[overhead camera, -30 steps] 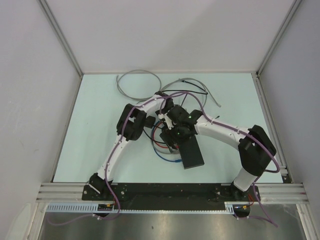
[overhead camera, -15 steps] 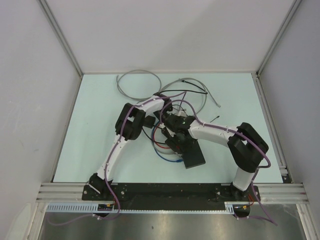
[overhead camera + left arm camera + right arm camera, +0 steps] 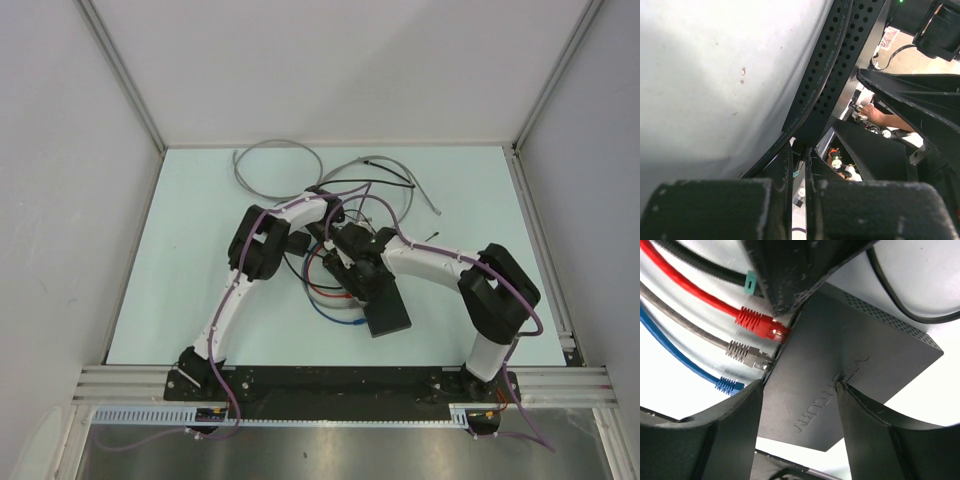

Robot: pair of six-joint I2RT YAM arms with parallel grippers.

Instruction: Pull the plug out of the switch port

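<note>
R arm [image 3: 440, 262] has swung inward. Switch [image 3: 850, 350] on surface [image 3: 200, 250]; red plug [image 3: 757, 322] at switch port [image 3: 781, 337]. R fingers [image 3: 700, 440] partly open, one at switch's port edge, one over its top; L fingers' [image 3: 780, 175] grip unclear. Plug likely rigid, light: pinch boot.

Left arm [image 3: 232, 295] and right arm [image 3: 432, 262] meet over the black switch [image 3: 390, 312], red cable [image 3: 322, 289] and blue cable [image 3: 330, 315] beside it.

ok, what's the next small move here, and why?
Probably a short straight pull with the left claw away from the switch edge. It looks closed where the black cable meets the switch, beside the red plug, while the right claw has one finger at the port edge and one over the top of the switch, seemingly bracing it.
</note>
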